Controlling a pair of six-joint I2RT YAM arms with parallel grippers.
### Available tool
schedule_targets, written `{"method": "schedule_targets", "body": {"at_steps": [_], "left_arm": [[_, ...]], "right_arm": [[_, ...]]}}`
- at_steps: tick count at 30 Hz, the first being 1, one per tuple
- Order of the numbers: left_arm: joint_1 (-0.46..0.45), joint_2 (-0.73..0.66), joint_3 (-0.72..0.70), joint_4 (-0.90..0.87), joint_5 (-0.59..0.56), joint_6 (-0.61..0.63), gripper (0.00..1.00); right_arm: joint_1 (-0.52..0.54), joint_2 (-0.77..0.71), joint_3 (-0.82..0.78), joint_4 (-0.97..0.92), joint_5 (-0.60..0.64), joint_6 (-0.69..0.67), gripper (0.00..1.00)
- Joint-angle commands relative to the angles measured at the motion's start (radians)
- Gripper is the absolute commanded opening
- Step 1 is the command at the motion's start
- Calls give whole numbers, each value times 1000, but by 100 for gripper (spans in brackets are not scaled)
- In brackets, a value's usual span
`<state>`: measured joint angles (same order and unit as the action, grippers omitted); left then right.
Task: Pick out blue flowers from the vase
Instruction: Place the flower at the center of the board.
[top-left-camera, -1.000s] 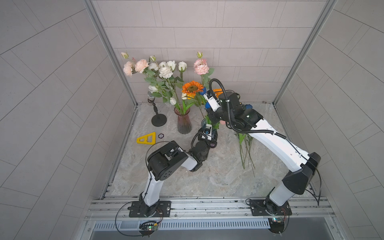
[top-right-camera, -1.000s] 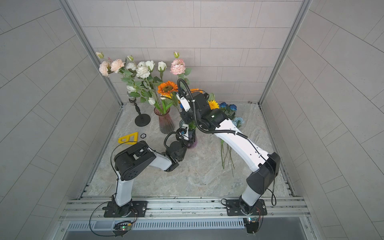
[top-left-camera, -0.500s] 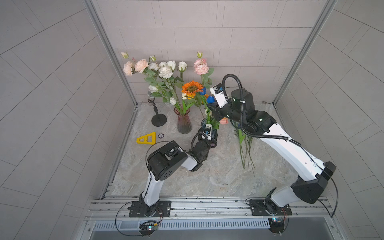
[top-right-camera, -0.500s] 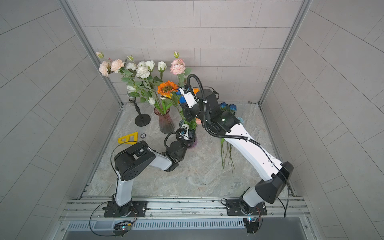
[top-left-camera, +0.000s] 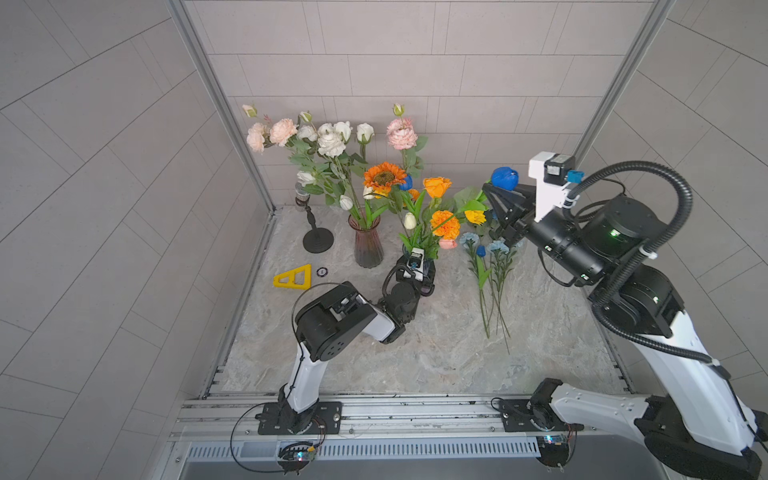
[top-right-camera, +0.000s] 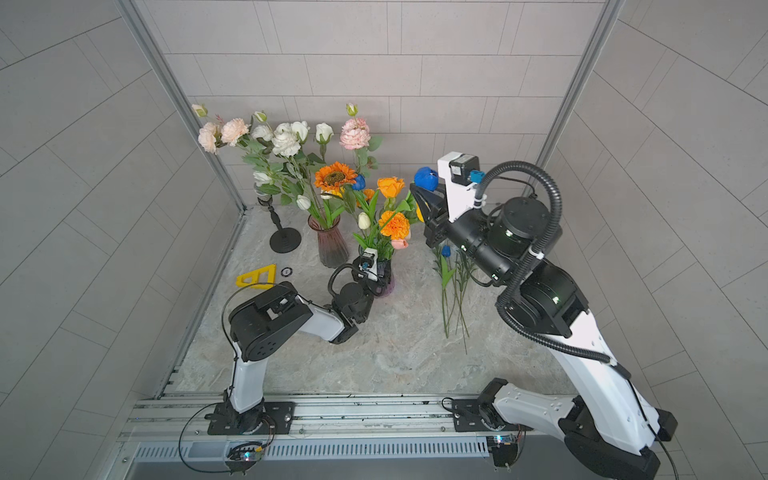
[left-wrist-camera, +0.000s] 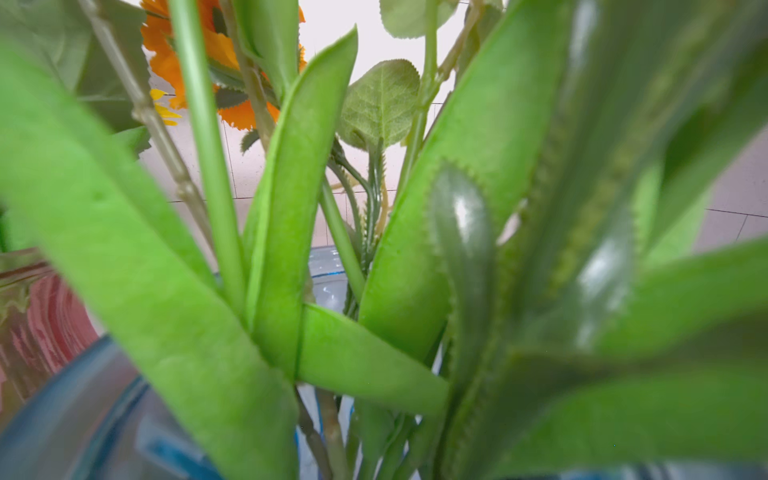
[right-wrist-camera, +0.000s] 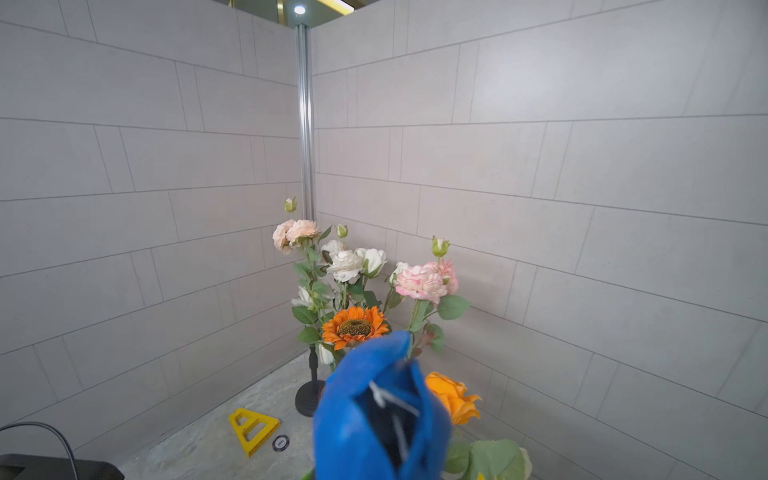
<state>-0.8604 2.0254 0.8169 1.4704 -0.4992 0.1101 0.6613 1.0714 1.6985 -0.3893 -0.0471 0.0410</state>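
Both top views list the right gripper (top-left-camera: 494, 195) raised above the table (top-left-camera: 415, 353), its dark jaws pinched on the stem of a deep-blue tulip bud (top-left-camera: 504, 178) (top-right-camera: 426, 178) lifted clear of the bouquet. Right wrist view: the same bud (right-wrist-camera: 374, 415) fills the near foreground. Left gripper (top-left-camera: 417, 270): low at the bouquet's vase (top-right-camera: 384, 278), jaws hidden by leaves; cannot tell whether it grips. Left wrist view: green leaves (left-wrist-camera: 286, 232) and a glass rim. Loose blue flowers (top-left-camera: 486, 253) lie on the table beneath the right arm. One blue bloom (top-left-camera: 406, 182) sits behind the sunflower (top-left-camera: 383, 176). Pink vase (top-left-camera: 368, 245), black stand (top-left-camera: 318, 241) and yellow triangle (top-left-camera: 293, 277) stand further left.
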Motion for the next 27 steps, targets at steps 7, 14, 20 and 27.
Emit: {"method": "schedule_targets", "body": {"at_steps": [7,14,20,27], "left_arm": [[-4,50,-9,-104,-12,54,42],[-5,50,-8,-104,-14,54,42],[-5,50,-9,-104,-13,54,42],[-4,50,-7,-104,-13,56,43]], "right_arm": [[4,-46,40,-212,407,-76,15],[3,-60,41,-286,558,-85,16],[-88,-9,-35,-315,608,-51,15],[-410,51,-271,-277,258,170,13]]}}
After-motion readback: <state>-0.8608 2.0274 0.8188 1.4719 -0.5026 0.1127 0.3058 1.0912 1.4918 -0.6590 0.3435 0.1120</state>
